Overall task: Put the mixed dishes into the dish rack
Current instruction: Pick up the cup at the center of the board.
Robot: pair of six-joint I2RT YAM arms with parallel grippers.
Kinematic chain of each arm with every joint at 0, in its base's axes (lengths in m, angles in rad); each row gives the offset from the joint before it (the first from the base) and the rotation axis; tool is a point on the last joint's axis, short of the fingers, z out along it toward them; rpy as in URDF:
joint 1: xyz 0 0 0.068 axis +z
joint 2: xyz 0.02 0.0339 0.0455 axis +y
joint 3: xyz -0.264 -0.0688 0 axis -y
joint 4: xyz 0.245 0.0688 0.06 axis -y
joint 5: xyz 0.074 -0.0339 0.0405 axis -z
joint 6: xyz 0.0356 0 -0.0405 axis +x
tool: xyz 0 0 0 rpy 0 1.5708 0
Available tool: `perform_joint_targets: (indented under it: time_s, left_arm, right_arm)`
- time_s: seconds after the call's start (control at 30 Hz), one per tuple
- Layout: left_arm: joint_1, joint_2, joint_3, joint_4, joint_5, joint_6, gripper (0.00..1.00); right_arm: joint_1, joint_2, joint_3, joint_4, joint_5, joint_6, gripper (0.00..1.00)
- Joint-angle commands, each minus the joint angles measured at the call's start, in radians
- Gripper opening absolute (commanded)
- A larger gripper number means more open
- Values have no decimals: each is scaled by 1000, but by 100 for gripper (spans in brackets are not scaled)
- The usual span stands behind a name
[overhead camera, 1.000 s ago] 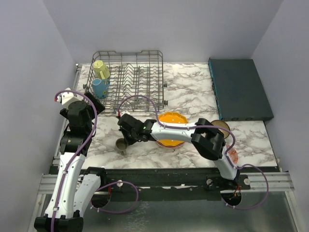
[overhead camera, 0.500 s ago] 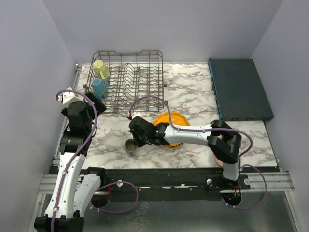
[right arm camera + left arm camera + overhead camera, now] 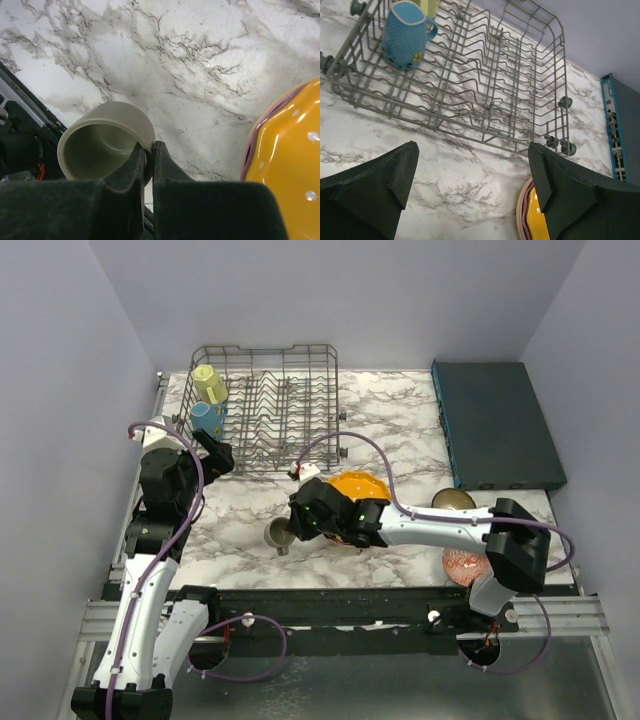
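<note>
Right gripper (image 3: 149, 150) was pinched nearly closed on the rim of the grey-olive mug (image 3: 100, 137), mouth up, one finger (image 3: 134, 162) just inside the lip. From above, that mug (image 3: 277, 534) sat close to the near edge of the bench (image 3: 400, 420), left of centre, just beside the orange plate (image 3: 358, 486). Couldn't tell if it was lifted or resting on the top. The orange plate lay stacked on a pink plate (image 3: 248, 150), only the rim showing. Left gripper (image 3: 470, 180) hung wide open with nothing in it, near the left edge, facing the dish rack (image 3: 485, 85). The rack took the far left corner of the bench, with the blue mug (image 3: 405, 35) and yellow mug (image 3: 210, 383) at its left end. Brown bowl (image 3: 453, 500) and red-patterned bowl (image 3: 465, 565) were near the right edge, the red one at the near right corner. Teal box (image 3: 495, 425) filled the far right corner.
</note>
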Motion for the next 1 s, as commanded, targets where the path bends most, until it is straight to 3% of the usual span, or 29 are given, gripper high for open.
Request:
perform_joint_targets:
  time_s: [0.0, 0.23, 0.57, 0.97]
  left_arm:
    - [-6, 5, -18, 61, 165, 16, 99]
    - [-8, 18, -33, 113, 299, 16, 99]
    - [-17, 32, -65, 236, 566, -9, 99]
    - [-30, 70, -127, 471, 846, -157, 99]
  right_arm:
    - [-21, -122, -65, 99, 36, 53, 1]
    - [-68, -259, -152, 160, 19, 76, 1]
    - [-217, -441, -318, 327, -168, 165, 1]
    - [-280, -564, -393, 446, -242, 206, 1]
